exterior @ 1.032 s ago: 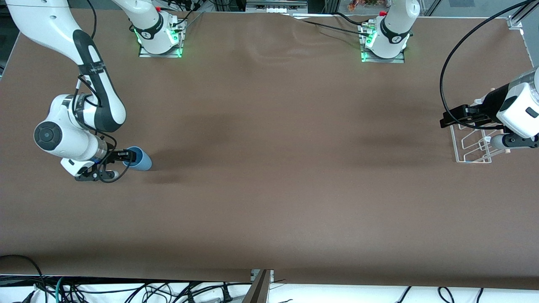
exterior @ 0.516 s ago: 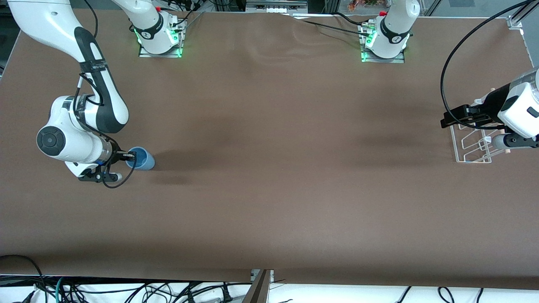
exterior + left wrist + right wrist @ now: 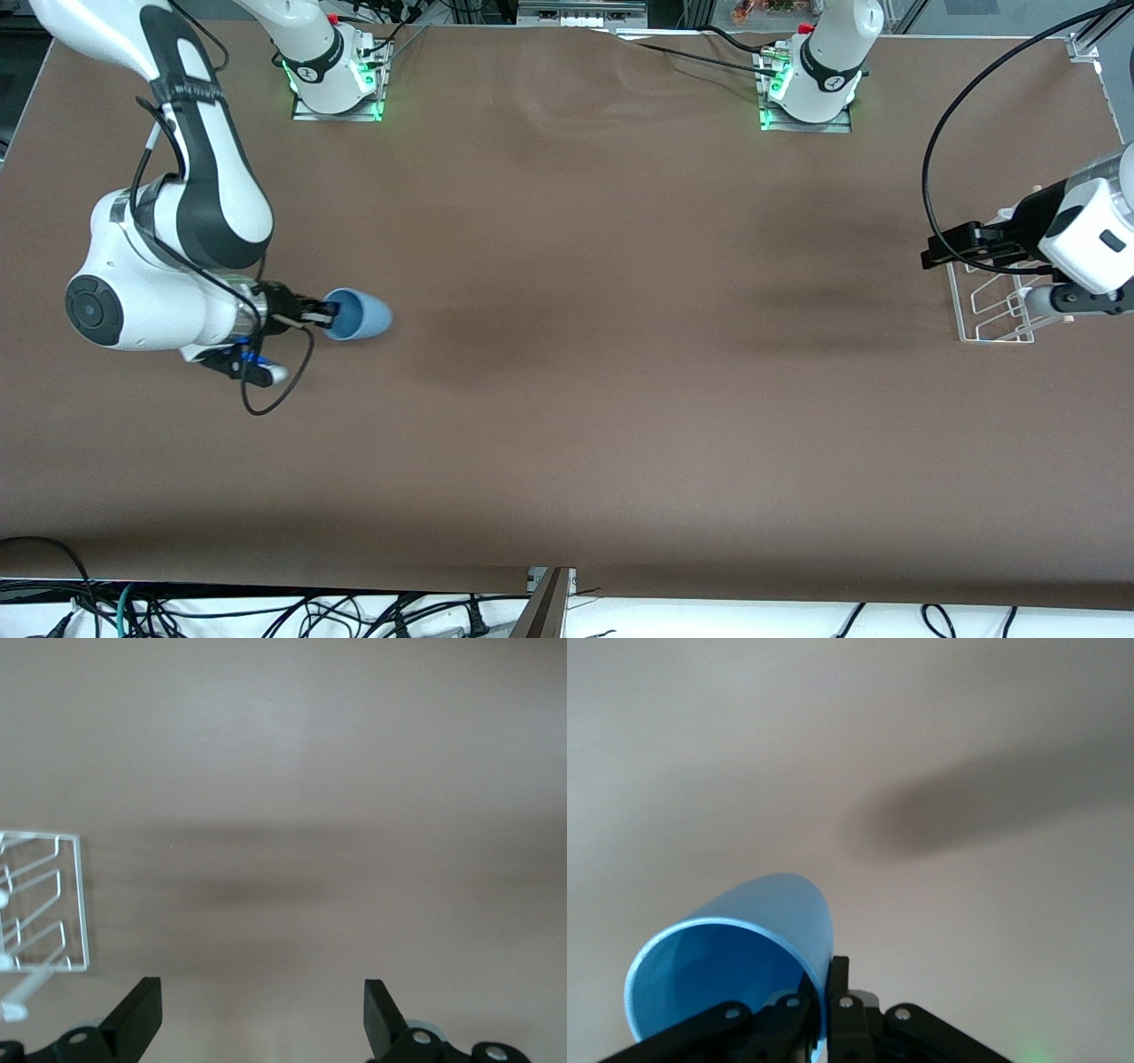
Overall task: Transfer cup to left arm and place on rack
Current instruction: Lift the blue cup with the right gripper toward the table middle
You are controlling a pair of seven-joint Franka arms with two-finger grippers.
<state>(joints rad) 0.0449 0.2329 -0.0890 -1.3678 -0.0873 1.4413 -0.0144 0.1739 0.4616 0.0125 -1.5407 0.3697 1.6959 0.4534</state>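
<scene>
My right gripper is shut on the rim of the light-blue cup and holds it on its side above the table at the right arm's end, its base pointing toward the left arm's end. In the right wrist view the cup has one finger inside its wall and one outside, pinching the rim at my right gripper. My left gripper is open and empty, over the table beside the wire rack. The left wrist view shows my left gripper and a corner of the rack.
The brown table stretches between the two arms. The arm bases stand along the edge farthest from the front camera. Cables hang below the nearest edge.
My right gripper has lifted the cup and carried it toward the left arm's end of the table. The left arm has barely moved.
</scene>
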